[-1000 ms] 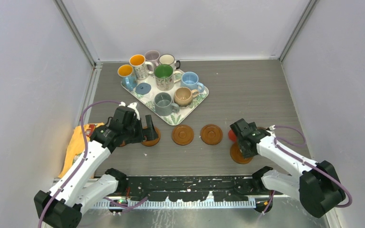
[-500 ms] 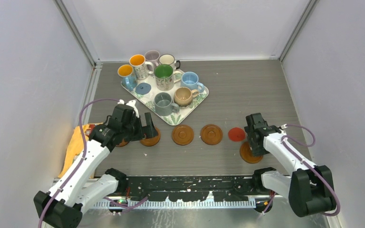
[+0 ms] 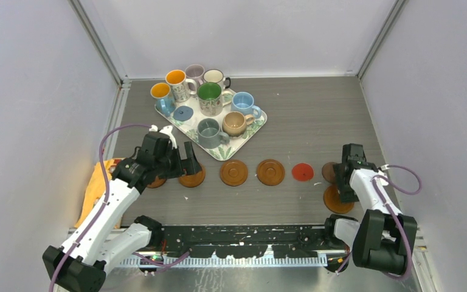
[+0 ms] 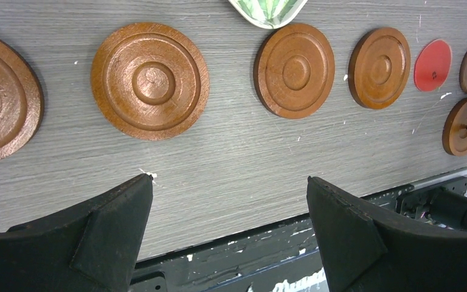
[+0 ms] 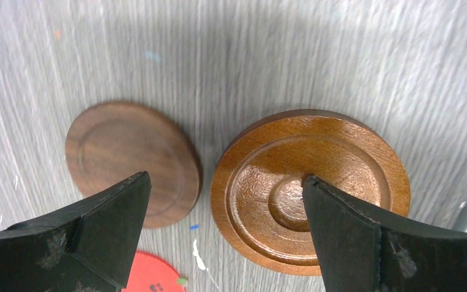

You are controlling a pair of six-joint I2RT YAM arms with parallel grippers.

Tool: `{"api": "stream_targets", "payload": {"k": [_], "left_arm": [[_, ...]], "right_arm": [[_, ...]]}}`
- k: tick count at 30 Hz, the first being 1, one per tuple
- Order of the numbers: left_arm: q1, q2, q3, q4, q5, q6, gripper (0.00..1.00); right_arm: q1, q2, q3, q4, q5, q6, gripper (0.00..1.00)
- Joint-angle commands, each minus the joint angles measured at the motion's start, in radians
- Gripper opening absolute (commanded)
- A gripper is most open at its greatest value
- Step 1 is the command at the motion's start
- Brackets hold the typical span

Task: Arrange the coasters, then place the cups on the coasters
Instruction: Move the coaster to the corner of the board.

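Wooden coasters lie in a row across the table: one (image 3: pixel 192 177) by my left gripper (image 3: pixel 179 167), then two more (image 3: pixel 233 172) (image 3: pixel 270 171), a thin red one (image 3: pixel 302 172) and a dark brown one (image 3: pixel 329 171). Another coaster (image 3: pixel 154 181) peeks out under the left arm. My right gripper (image 3: pixel 345 182), open, presses a finger on an orange-brown coaster (image 5: pixel 261 188) and slides it right, beside the dark coaster. The left gripper (image 4: pixel 229 178) is open above bare table, near a ringed coaster (image 4: pixel 149 80). Several cups (image 3: pixel 209 97) stand on the tray.
The leaf-patterned tray (image 3: pixel 228 152) sits at the back left with a blue disc (image 3: pixel 183 113) on it. A yellow cloth (image 3: pixel 97 185) lies at the left edge under the left arm. A black rail (image 3: pixel 237 237) runs along the near edge. Grey walls enclose the table.
My right gripper has swung right, from beside the red coaster to the table's right side. The orange-brown coaster under it has shifted right too, uncovering the dark one. The left arm barely moved.
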Motion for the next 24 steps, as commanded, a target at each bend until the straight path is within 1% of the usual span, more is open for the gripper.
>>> {"api": "stream_targets", "payload": {"k": [1, 7, 9, 15, 20, 22, 24], "left_arm": [[0.008, 0.003, 0.047, 0.02, 0.014, 0.027, 1.0], [0.008, 0.011, 0.061, 0.02, 0.043, 0.027, 1.0], [0.008, 0.016, 0.068, 0.02, 0.051, 0.03, 1.0], [0.008, 0.036, 0.09, 0.018, 0.085, 0.028, 1.0], [0.008, 0.047, 0.094, 0.019, 0.097, 0.027, 1.0], [0.008, 0.053, 0.094, 0.019, 0.101, 0.027, 1.0], [0.008, 0.056, 0.095, 0.018, 0.1, 0.027, 1.0]], "right_arm": [[-0.102, 0.035, 0.049, -0.011, 0.01, -0.106, 1.0], [-0.222, 0.12, 0.128, 0.026, 0.03, -0.159, 1.0], [-0.242, 0.17, 0.163, 0.053, 0.036, -0.173, 1.0], [-0.264, 0.365, 0.316, 0.107, 0.045, -0.205, 1.0], [-0.267, 0.475, 0.399, 0.132, 0.043, -0.236, 1.0], [-0.266, 0.489, 0.428, 0.103, 0.039, -0.241, 1.0], [-0.265, 0.458, 0.426, 0.085, 0.042, -0.248, 1.0]]}}
